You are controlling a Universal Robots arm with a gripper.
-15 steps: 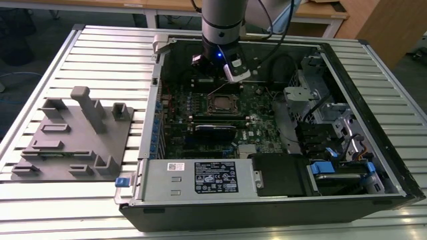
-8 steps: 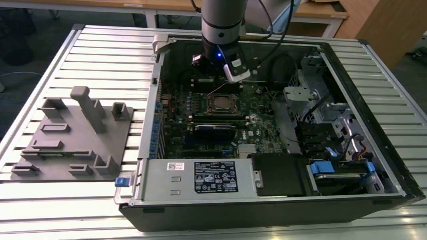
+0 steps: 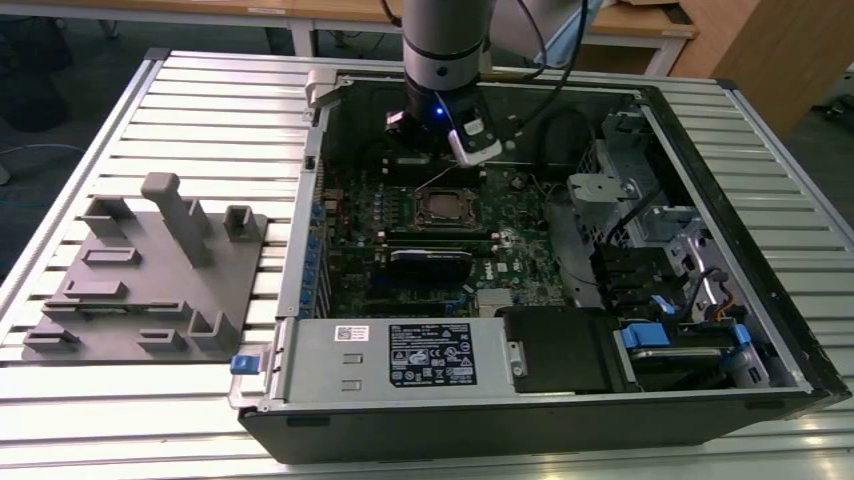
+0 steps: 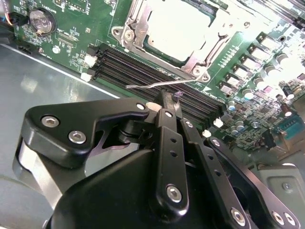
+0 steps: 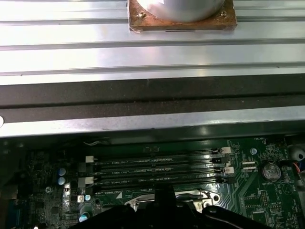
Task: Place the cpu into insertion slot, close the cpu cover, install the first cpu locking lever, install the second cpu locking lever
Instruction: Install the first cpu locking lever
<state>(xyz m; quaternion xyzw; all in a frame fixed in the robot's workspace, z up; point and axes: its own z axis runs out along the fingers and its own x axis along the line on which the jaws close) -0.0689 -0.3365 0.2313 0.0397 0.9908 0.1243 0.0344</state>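
I saw my gripper (image 4: 169, 96) pinched shut right by the thin lever (image 4: 152, 85), w/ cpu (image 4: 178, 28) under cpu cover (image 4: 137, 33) near that lever

Grey fixture block (image 3: 140, 300) (on slatted table (image 3: 134, 420)) beside computer case (image 3: 534, 432).

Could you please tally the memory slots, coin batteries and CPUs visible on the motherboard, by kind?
memory slots: 8
coin battery: 1
cpu: 1
Total: 10
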